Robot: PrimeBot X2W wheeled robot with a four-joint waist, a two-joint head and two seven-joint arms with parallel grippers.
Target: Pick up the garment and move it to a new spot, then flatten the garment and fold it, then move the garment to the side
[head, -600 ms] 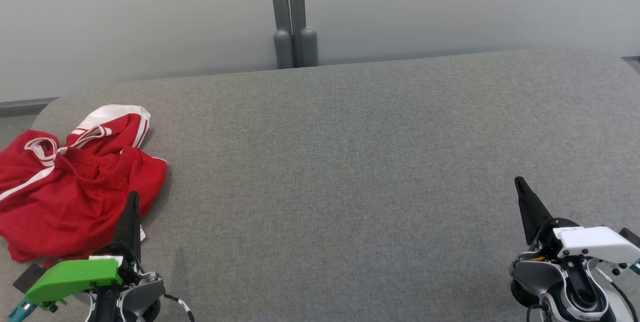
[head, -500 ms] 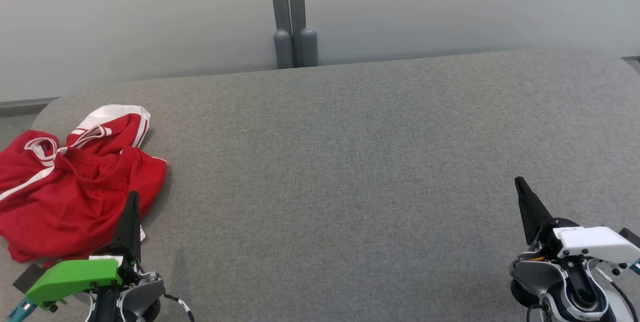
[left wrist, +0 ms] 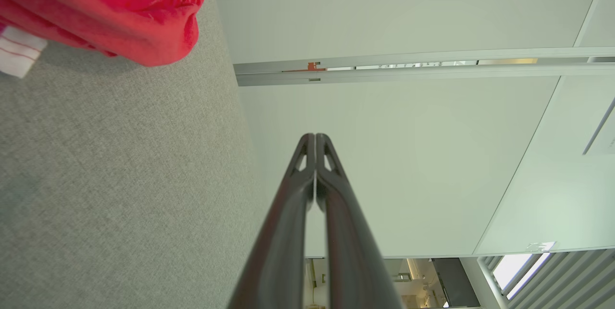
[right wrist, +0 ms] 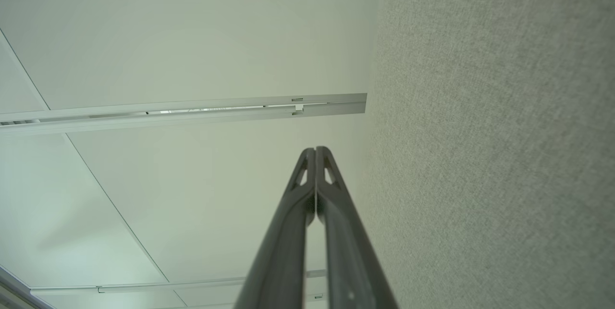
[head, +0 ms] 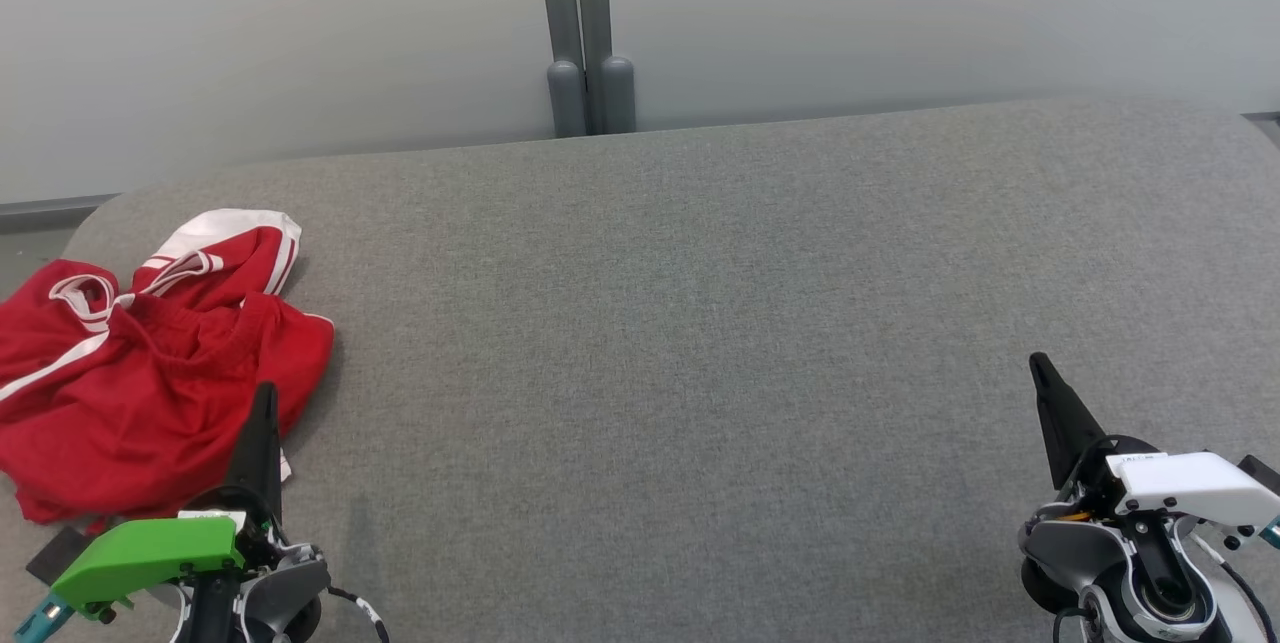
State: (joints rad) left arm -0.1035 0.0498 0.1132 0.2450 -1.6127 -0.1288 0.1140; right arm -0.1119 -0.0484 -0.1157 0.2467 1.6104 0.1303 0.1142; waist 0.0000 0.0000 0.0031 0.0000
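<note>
Red garment (head: pixel 150 373) lies bunched at the left edge of the bench (head: pixel 700 323), just beside the left gripper (head: pixel 265 391); this and the right gripper (head: pixel 1040 363) have jaws pressed together, empty, and pinching one loose layer risks dragging it overboard.

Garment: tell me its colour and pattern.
The garment is red with white stripes, clearest in the head view.

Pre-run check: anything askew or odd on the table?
The garment lies crumpled at the table's left edge, cut off by the head view's frame. Left gripper and right gripper are shut, empty. Nothing else stands out.
</note>
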